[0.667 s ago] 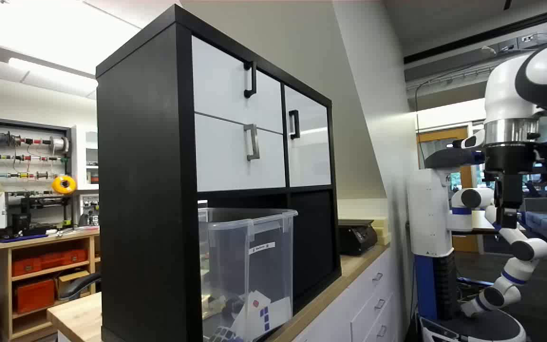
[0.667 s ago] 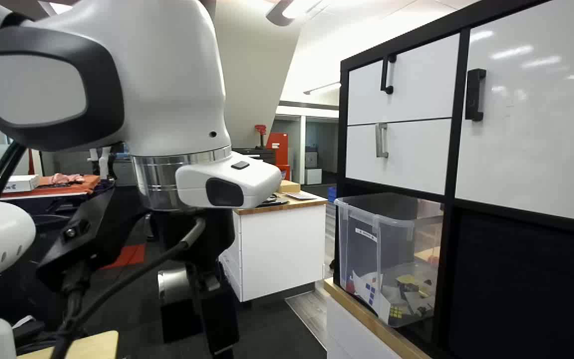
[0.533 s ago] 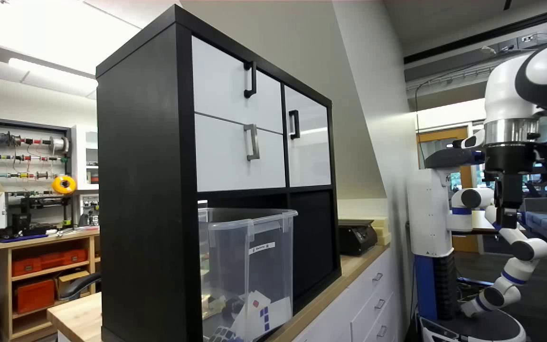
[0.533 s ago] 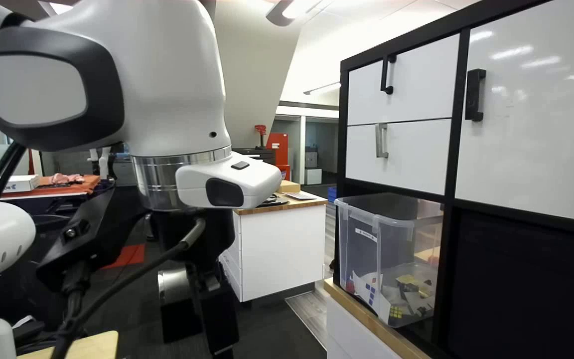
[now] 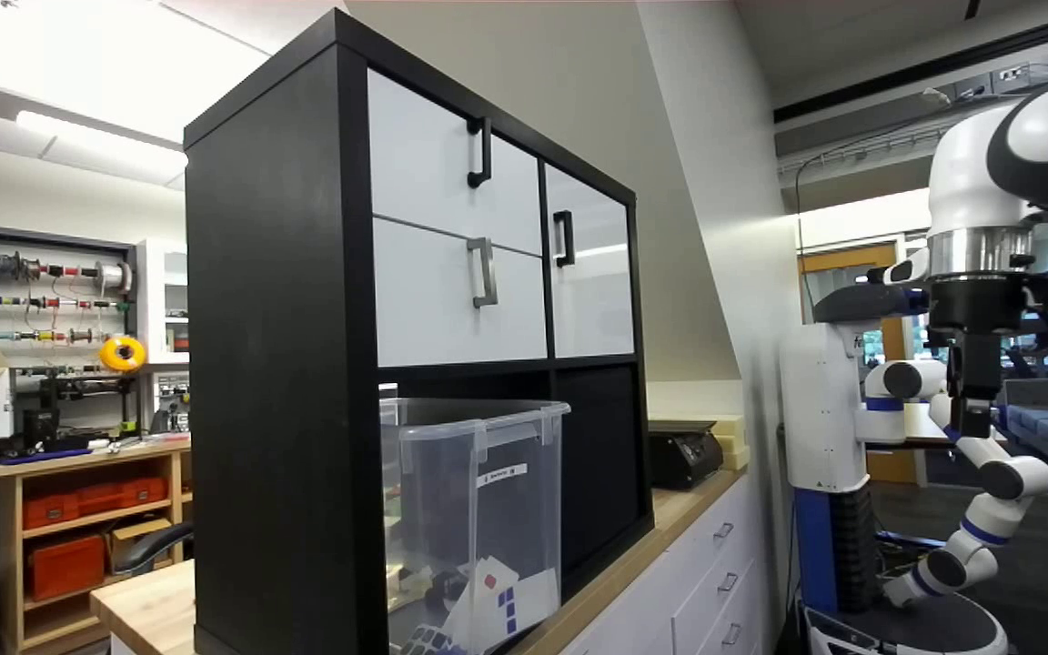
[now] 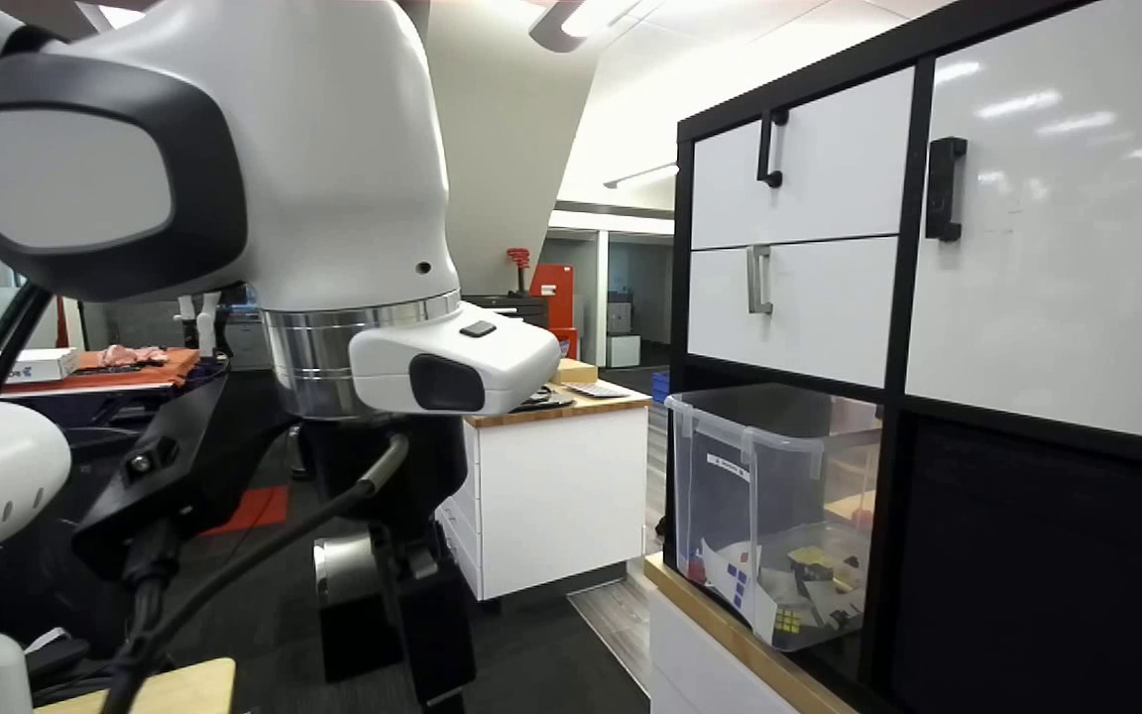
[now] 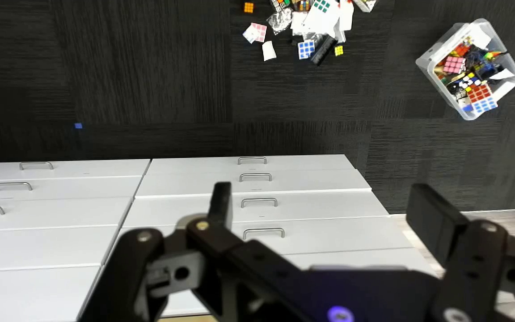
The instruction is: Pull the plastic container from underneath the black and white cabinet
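Smooth plastic container, matt-framed cabinet with glossy door.

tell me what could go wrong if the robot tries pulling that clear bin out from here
The plastic container stands near the front edge of the wooden counter; pulled too far, it could topple off. Its top looks open, so the items inside might spill. The jaws stand open, away from its rim; once on it, they might slip.

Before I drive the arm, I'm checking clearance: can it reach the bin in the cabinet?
Probably yes: the bin juts from the cabinet, nothing visible blocks its front, and the end effector is open.
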Robot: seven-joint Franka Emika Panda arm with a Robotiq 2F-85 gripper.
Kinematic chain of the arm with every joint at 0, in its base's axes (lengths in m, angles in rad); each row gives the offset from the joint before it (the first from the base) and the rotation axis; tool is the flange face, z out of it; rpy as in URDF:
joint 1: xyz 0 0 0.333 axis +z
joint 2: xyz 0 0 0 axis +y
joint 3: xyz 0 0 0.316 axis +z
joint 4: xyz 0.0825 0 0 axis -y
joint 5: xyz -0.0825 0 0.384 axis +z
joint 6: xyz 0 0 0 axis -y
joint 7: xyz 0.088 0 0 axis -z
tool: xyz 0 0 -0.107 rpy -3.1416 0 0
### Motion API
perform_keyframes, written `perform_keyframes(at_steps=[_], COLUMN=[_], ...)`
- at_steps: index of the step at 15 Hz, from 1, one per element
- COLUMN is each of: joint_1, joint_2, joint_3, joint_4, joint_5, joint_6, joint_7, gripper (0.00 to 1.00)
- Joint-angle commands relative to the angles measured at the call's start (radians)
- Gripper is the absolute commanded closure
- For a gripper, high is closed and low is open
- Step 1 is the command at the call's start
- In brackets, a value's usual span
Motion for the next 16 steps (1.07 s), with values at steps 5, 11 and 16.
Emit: perform_keyframes(at_steps=[5,11,16], joint_1=[-0.005,0.055,0.152], joint_2=[-0.001,0.01,0.051], joint_3=[0.035,0.142,0.231], joint_4=[-0.005,-0.007,0.004], joint_5=[0.012,0.034,0.086], joint_6=[0.017,0.049,0.086], joint_7=[0.0,0.045,0.074], gripper=[0.0,0.0,0.0])
